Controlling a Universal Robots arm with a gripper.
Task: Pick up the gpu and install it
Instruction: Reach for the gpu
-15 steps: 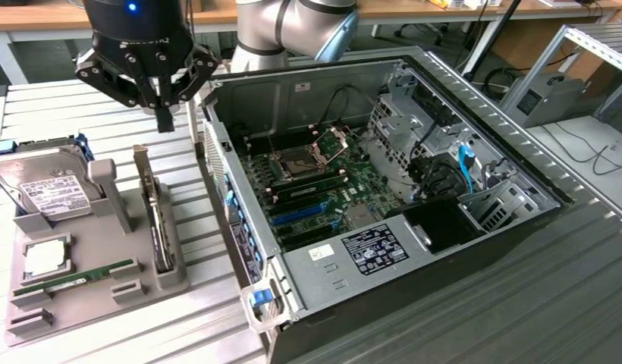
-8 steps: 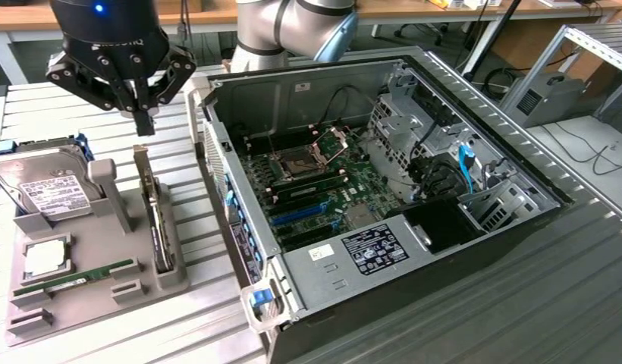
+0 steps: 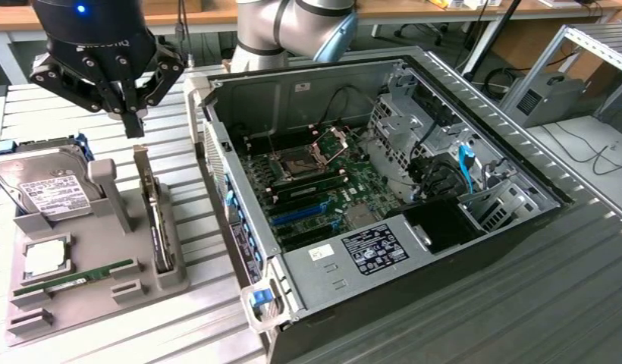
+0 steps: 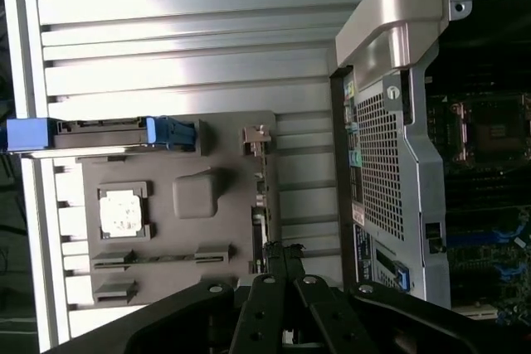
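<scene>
The end effector is closed tight with nothing in it, and it hangs just above one end of the gpu. The gpu stands on its thin edge in a gray tray on the tabletop, beside the open computer case.

The table is ribbed metal with a dull shine. The tray looks matt grey plastic, the case bare sheet metal.

Exterior view high, angled down, wrist view straight down (nearer), both sharing tray and case.
</scene>
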